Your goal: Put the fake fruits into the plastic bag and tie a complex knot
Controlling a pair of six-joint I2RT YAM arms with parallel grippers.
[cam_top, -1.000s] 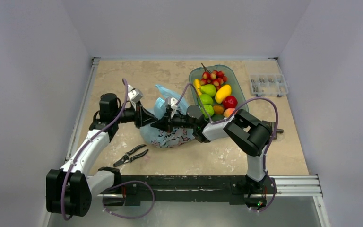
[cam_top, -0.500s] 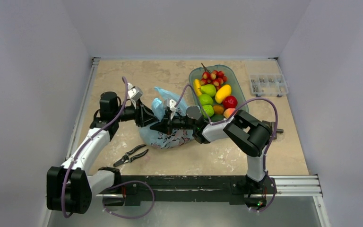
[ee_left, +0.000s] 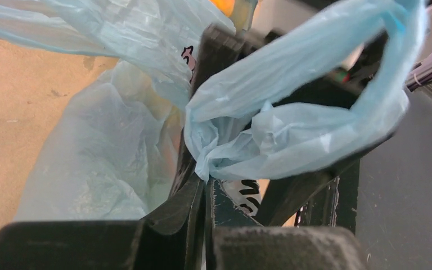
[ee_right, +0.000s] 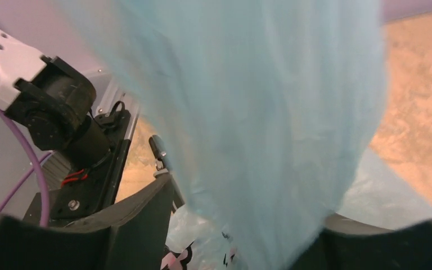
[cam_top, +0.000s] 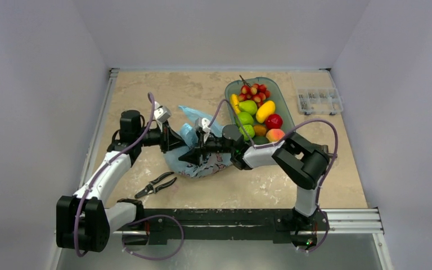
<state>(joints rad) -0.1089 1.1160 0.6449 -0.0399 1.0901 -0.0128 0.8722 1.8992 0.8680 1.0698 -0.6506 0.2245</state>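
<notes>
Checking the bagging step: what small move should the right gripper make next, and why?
Probably close the right gripper on the plastic bag hanging between its open fingers: the left gripper pinches a handle loop, and the bag is already filled, awaiting a knot.

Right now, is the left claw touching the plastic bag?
Touching: left wrist view shows the left claw pinching a bunched fold of the plastic bag.
</notes>
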